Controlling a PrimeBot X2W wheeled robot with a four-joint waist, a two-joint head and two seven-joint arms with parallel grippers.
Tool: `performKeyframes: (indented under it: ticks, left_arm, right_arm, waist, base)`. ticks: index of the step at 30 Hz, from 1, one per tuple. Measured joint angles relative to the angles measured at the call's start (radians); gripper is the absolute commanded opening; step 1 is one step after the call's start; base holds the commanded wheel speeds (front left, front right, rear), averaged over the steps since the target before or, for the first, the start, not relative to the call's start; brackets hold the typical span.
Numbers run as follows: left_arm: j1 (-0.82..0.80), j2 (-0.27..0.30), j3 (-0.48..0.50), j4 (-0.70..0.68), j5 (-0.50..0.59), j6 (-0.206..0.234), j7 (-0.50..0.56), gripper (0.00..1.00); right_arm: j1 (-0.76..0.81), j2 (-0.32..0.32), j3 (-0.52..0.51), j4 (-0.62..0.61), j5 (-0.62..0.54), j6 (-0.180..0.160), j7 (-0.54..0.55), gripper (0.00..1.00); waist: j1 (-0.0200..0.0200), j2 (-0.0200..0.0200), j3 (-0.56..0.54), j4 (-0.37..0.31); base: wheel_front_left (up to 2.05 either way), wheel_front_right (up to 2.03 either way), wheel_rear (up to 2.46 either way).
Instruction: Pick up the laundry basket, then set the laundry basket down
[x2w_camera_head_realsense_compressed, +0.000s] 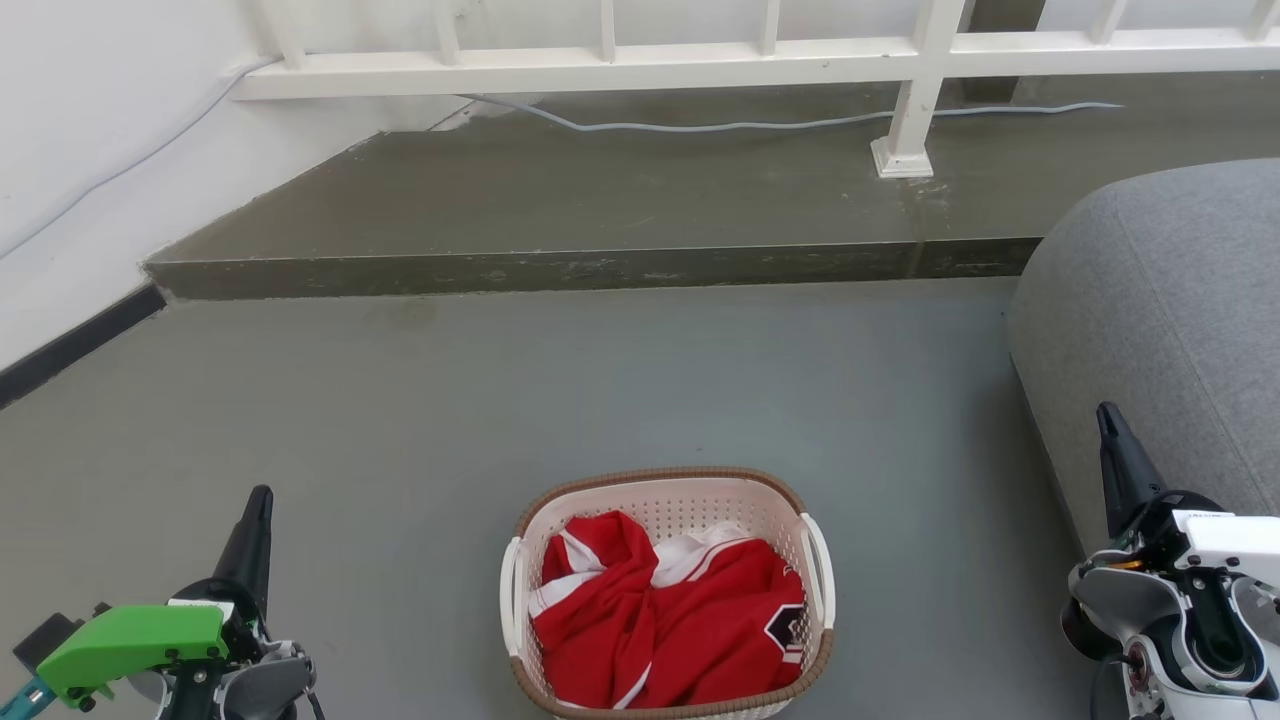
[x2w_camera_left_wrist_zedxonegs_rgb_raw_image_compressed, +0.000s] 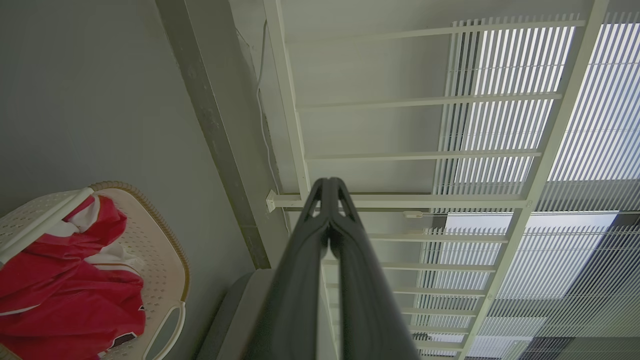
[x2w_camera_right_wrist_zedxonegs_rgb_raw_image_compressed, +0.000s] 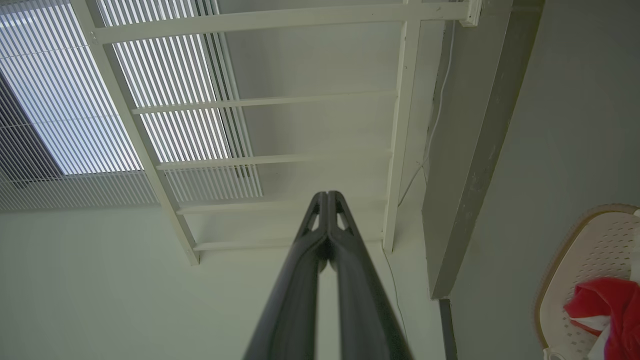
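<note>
The laundry basket (x2w_camera_head_realsense_compressed: 668, 505) stands on the grey floor at the bottom centre of the head view, cream-white and perforated, with a brown woven-look rim and a white handle on each side. Red and white clothing (x2w_camera_head_realsense_compressed: 670, 620) fills it. My left gripper (x2w_camera_head_realsense_compressed: 258, 500) is shut at the lower left, well apart from the basket. My right gripper (x2w_camera_head_realsense_compressed: 1106, 412) is shut at the lower right, also apart from it, beside the grey sofa. The left wrist view has the basket (x2w_camera_left_wrist_zedxonegs_rgb_raw_image_compressed: 160, 260) at its lower left, with that gripper (x2w_camera_left_wrist_zedxonegs_rgb_raw_image_compressed: 328, 181) shut on nothing. The right wrist view catches the basket (x2w_camera_right_wrist_zedxonegs_rgb_raw_image_compressed: 575, 250) at its lower right edge, its gripper (x2w_camera_right_wrist_zedxonegs_rgb_raw_image_compressed: 327, 193) shut.
A grey upholstered sofa (x2w_camera_head_realsense_compressed: 1170, 330) rises at the right, close to my right arm. A raised concrete step (x2w_camera_head_realsense_compressed: 600, 265) crosses the floor ahead, with a white railing (x2w_camera_head_realsense_compressed: 620, 65) and a cable (x2w_camera_head_realsense_compressed: 740, 125) on it. A white wall (x2w_camera_head_realsense_compressed: 80, 180) closes the left side.
</note>
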Motion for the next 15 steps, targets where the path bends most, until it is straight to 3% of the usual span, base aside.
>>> performKeyframes:
  ticks: [15]
  left_arm:
    - [0.000, 0.000, 0.002, 0.000, 0.000, 0.000, 0.000, 0.00]
  right_arm:
    - [0.000, 0.000, 0.000, 0.000, 0.000, 0.000, 0.000, 0.00]
  waist:
    - [0.0000, 0.0000, 0.000, 0.000]
  base:
    - [0.00, 0.00, 0.00]
